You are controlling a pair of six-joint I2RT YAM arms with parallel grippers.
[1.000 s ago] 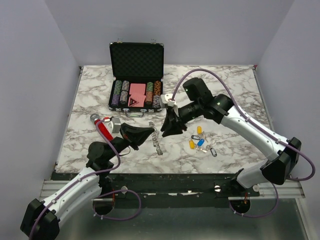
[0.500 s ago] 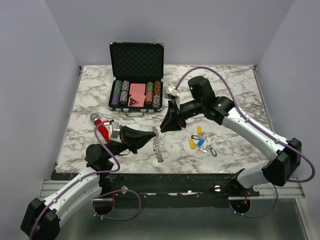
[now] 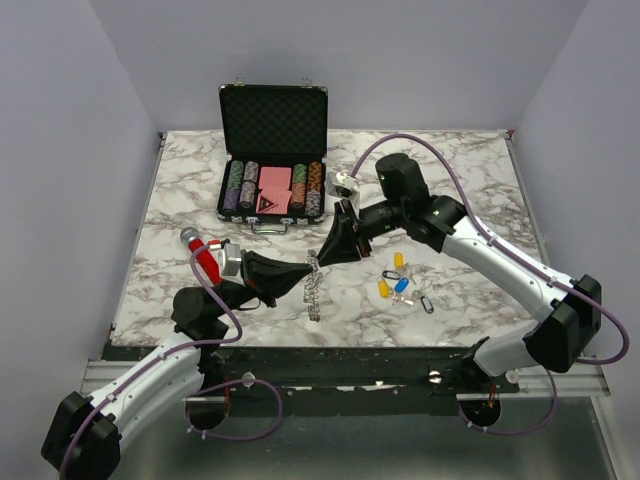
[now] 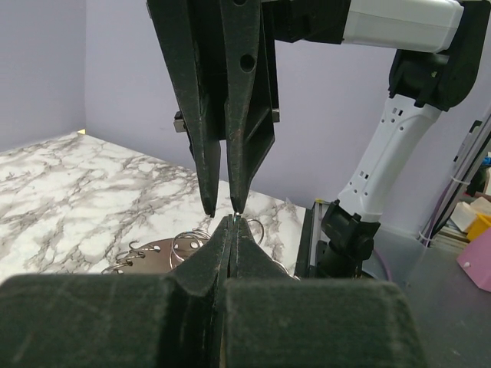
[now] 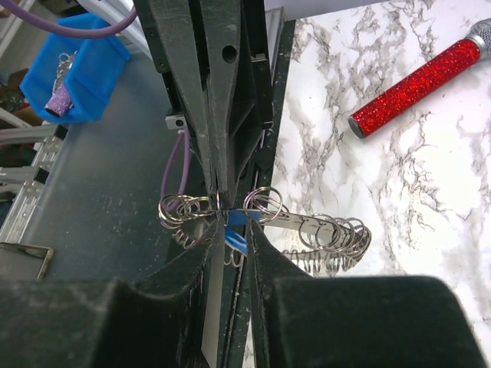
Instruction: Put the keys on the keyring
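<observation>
Tips of left gripper and right gripper meeting over table, nearer than half second ago; keyring trailing below, keys just right, case behind.

Left wrist: left fingers clenched on keyring, right fingers narrowly apart above.

Right wrist: blue key between right fingers, grip not possible to tell; red microphone lying beyond.

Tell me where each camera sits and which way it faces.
Top external: above and behind the arms, looking down on the table; left arm and right arm show whole.
Left wrist: on the left arm, looking along the left gripper at the right gripper, right arm behind.
Right wrist: on the right arm, looking along its gripper at the left gripper, keyring and blue key.
Shared: both wrist views show the grippers tip to tip.
</observation>
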